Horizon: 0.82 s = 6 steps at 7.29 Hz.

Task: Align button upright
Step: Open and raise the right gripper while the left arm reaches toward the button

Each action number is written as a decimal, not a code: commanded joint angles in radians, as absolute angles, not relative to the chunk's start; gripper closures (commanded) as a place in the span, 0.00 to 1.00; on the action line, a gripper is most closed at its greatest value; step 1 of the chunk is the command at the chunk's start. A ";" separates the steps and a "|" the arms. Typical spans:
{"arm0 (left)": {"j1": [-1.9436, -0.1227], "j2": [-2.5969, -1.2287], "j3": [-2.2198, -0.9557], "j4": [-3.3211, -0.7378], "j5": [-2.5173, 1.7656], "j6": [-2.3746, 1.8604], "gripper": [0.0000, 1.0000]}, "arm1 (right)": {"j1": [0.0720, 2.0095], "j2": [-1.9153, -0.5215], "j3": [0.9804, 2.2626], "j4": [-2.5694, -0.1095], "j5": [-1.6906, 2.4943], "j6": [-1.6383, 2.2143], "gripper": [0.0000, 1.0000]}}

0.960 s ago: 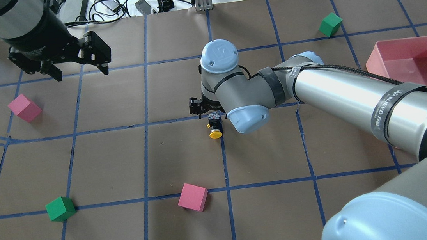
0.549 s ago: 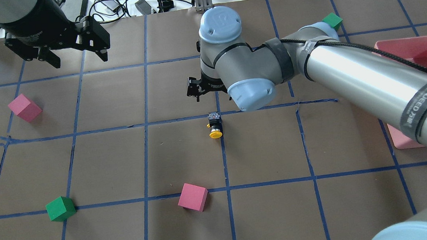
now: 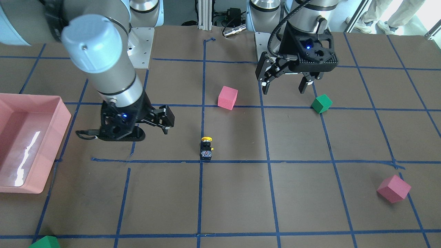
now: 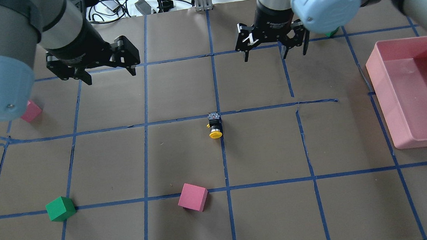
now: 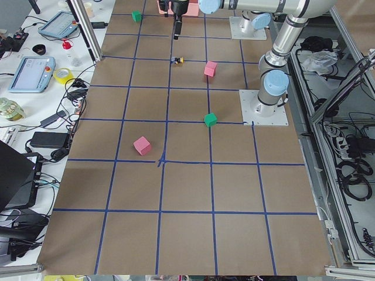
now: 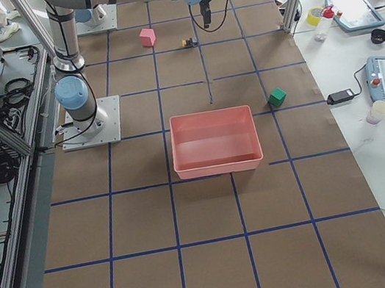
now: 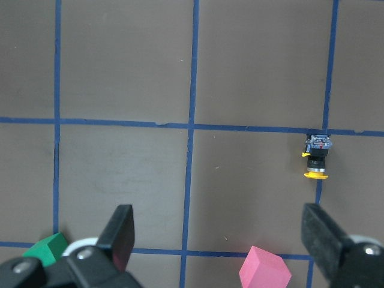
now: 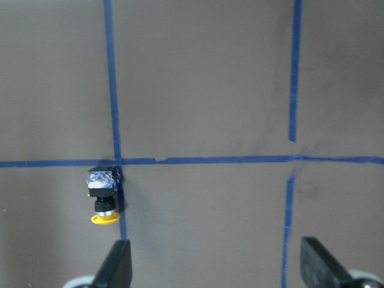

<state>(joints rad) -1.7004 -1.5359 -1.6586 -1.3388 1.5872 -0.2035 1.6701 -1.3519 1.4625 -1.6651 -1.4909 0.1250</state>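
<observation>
Presently, button: lies on its side at the centre of the overhead frame, resting on the table and touched by neither gripper.
Button orientation: not upright; the yellow cap faces the lower edge of the overhead frame and the pale base faces the upper edge.
Button alignment: the body runs along a vertical blue tape line, with the base just beside a crossing of the tape.
Left gripper: upper left of the overhead frame, raised above the table, fingers spread wide, well apart from the button.
Right gripper: upper centre-right of the overhead frame, raised, fingers likewise spread wide, well apart from the button.
Left wrist view: the button sits at mid-right of the frame, above the right-hand finger.
Right wrist view: the button sits at lower left, just above the left-hand finger.
Pink tray: right edge of the overhead frame, open side up.
Lower pink cube: lower centre of the overhead frame, on a horizontal tape line.
Left pink cube: left edge, partly hidden by the left arm.
Lower green cube: lower left, touching a tape line.
Far green cube: just right of the tray in the right-side view.
</observation>
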 commanded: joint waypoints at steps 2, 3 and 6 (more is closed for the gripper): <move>-1.859 -1.575 -1.912 -0.922 1.632 -0.369 0.00 | 1.557 -1.526 1.451 -1.531 -1.621 -0.014 0.00; -1.899 -1.612 -1.952 -0.791 1.676 -0.458 0.00 | 1.566 -1.535 1.453 -1.528 -1.523 -0.014 0.00; -1.995 -1.756 -1.986 -0.567 1.747 -0.537 0.00 | 1.586 -1.537 1.451 -1.529 -1.468 -0.009 0.00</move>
<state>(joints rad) -1.9547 -1.6911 -1.9660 -0.6783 1.7254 -0.5230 1.5802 -1.5353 1.4527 -1.5277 -1.4766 -0.0104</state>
